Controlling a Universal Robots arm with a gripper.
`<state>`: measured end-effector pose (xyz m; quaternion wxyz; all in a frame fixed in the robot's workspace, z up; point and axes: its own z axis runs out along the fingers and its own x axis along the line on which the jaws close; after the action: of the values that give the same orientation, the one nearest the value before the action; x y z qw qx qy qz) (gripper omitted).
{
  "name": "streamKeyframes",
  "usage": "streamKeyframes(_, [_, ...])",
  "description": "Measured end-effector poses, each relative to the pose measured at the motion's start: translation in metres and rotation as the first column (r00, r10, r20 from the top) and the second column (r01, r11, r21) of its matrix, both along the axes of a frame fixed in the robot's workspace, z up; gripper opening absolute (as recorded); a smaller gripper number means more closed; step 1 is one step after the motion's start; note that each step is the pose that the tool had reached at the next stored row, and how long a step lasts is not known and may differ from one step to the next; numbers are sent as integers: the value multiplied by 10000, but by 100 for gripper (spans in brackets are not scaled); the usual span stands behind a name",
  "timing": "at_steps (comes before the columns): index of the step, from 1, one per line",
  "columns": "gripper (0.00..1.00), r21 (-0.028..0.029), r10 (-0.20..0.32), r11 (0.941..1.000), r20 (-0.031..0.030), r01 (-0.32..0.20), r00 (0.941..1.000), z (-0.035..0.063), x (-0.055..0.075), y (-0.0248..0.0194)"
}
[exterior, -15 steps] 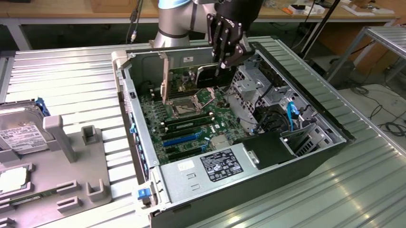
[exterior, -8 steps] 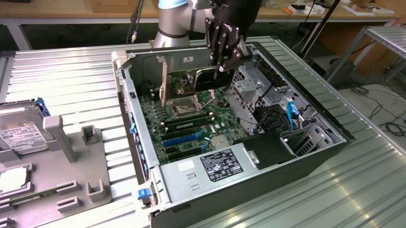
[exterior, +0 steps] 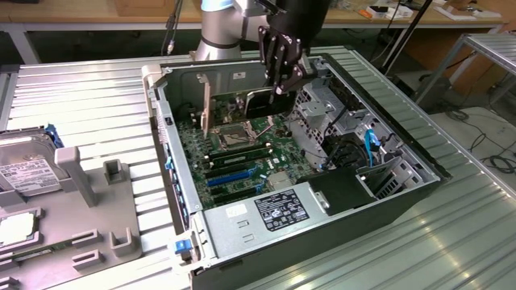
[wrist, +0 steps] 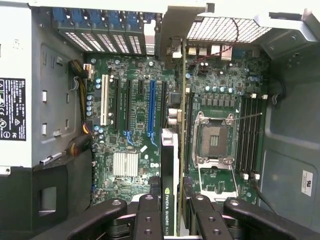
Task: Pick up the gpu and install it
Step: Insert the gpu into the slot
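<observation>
The gpu (exterior: 262,104), a thin green card with a black cooler and a long metal end bracket, hangs edge-down inside the open computer case (exterior: 173,151), a little above the motherboard (exterior: 241,151). My gripper (exterior: 282,84) is shut on its upper edge. In the wrist view the gpu (wrist: 170,165) runs edge-on away from my gripper (wrist: 172,202), clamped between the black fingers (wrist: 147,215). It lies over the board between the blue slot (wrist: 152,110) and the processor socket (wrist: 214,140); I cannot tell whether it touches a slot.
A power supply (exterior: 274,211) fills the case's near end, and a drive cage (exterior: 322,103) with cables stands on the exterior view's right. A silver hard drive (exterior: 28,169) and a grey fixture (exterior: 96,199) lie on the ribbed metal table (exterior: 89,103) at the exterior view's left.
</observation>
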<state>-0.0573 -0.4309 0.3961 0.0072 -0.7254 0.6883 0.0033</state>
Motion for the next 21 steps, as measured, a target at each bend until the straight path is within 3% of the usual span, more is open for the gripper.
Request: streamKeyframes(21, [27, -48, -2, 10000, 0, 2, 10000, -107, -49, 2])
